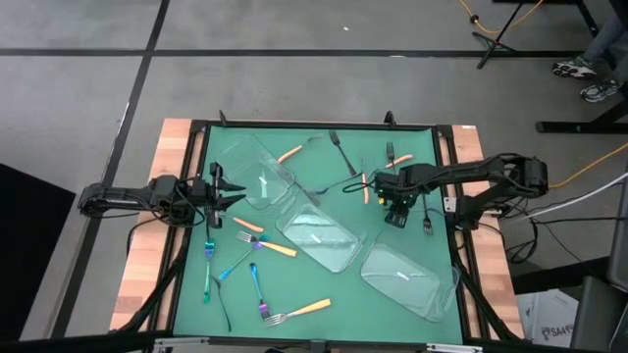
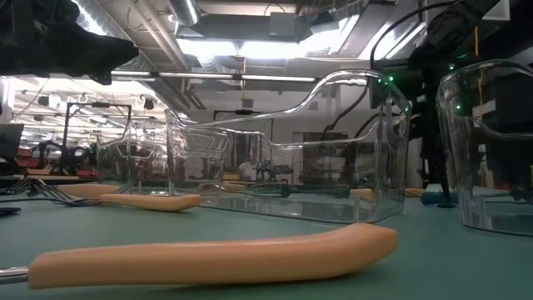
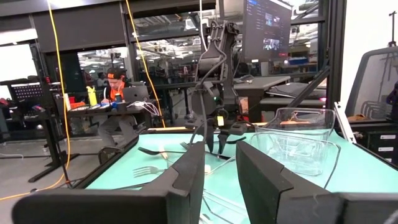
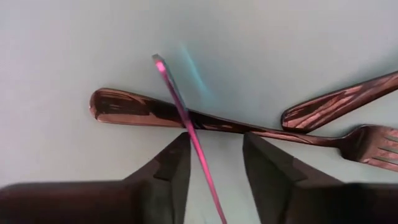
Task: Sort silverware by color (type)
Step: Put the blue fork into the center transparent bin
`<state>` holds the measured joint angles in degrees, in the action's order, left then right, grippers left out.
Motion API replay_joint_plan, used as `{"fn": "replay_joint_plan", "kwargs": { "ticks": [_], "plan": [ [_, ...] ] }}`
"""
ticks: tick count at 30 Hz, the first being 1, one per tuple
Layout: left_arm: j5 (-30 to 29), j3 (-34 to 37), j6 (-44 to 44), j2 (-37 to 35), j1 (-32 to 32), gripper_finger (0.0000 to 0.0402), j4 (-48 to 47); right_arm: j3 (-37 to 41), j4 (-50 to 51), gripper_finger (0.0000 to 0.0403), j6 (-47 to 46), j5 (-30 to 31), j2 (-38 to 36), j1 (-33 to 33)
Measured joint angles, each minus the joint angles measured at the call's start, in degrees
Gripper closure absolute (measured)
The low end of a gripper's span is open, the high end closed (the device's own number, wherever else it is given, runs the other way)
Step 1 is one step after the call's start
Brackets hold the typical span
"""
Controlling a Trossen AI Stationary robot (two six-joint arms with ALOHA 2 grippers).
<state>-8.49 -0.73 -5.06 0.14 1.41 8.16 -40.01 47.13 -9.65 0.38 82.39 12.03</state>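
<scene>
Silverware lies scattered on the green mat (image 1: 324, 137): orange-handled forks (image 1: 306, 308), iridescent blue-purple forks (image 1: 208, 267) and dark forks (image 1: 341, 153). My right gripper (image 1: 395, 217) points down at the mat's right side. In the right wrist view it (image 4: 216, 146) is open, its fingers standing on either side of a thin iridescent utensil (image 4: 180, 109), with a gap on one side. That utensil lies across a dark fork (image 4: 143, 112). A second dark handle (image 4: 336, 102) lies beside it. My left gripper (image 1: 228, 191) waits open at the mat's left edge, holding nothing.
Three clear plastic trays stand in a diagonal row across the mat: one at the far left (image 1: 257, 172), one in the middle (image 1: 324, 237), one at the near right (image 1: 407, 279). An orange handle (image 2: 208, 254) lies close to the low camera. A black frame (image 1: 196, 137) borders the mat.
</scene>
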Motion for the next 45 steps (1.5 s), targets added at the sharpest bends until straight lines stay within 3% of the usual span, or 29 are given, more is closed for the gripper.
{"fn": "replay_joint_plan", "kwargs": {
  "ticks": [14, 31, 45],
  "plan": [
    [0.00, 0.01, -0.02, 0.00, 0.01, 0.0315, 0.00, 0.02, -0.94, 0.0398, 1.00, -1.07, 0.00, 0.00],
    [0.00, 0.00, -0.02, 0.00, 0.00, 0.0315, -0.01, -0.93, 0.01, 0.0402, 0.99, -1.07, 0.00, 0.00],
    [0.00, 0.01, -0.04, 0.01, 0.02, 0.0315, -0.01, -15.93, 11.22, 0.0402, 1.01, -0.92, 0.00, 0.00]
  ]
}}
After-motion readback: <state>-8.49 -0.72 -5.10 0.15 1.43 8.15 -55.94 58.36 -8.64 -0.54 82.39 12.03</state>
